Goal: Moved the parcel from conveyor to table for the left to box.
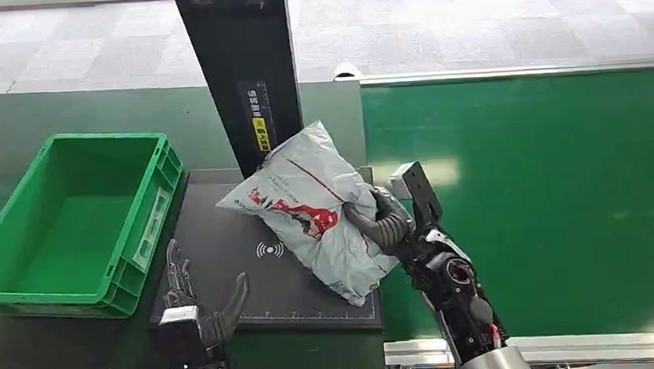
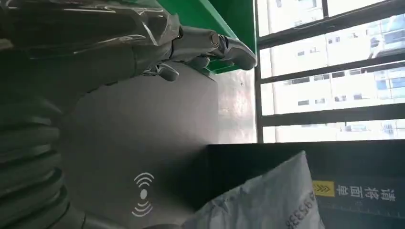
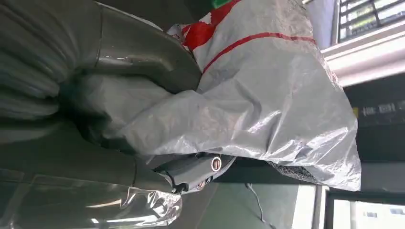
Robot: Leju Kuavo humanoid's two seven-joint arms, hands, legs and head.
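we've got the parcel (image 1: 312, 209) clamped in our right robot hand (image 1: 382, 220), thumb over the top face and the darker fingers underneath, and the right wrist view confirms it: the grey plastic is bunched between thumb and fingers. the bag sits tilted over the dark pad (image 1: 226, 266) on the worktop (image 1: 16, 125), its lower corner close to or touching the pad near the edge; we can't tell which from here. the conveyor (image 1: 527, 191) lies off to our right, so the carry across looks mostly done, and the step in hand is the set-down.

to do it well, we reckon we bring the parcel lower and flatter before letting go, so it doesn't flop or slide off the pad's near edge. we'd place it closer to the pad's middle, near the small wave symbol (image 1: 270, 250), away from the black post (image 1: 237, 71) behind it. soft bag, loose contents by the look of it, so it may sag once released; an easy, full spread of the fingers should keep the plastic from snagging.

our left robot hand (image 1: 196, 305) waits at the pad's near edge, fingers apart, holding nothing. the green crate (image 1: 152, 219) stands just beside the pad on that side, ready for boxing. we'd draw the right arm back towards the conveyor so the left has room.
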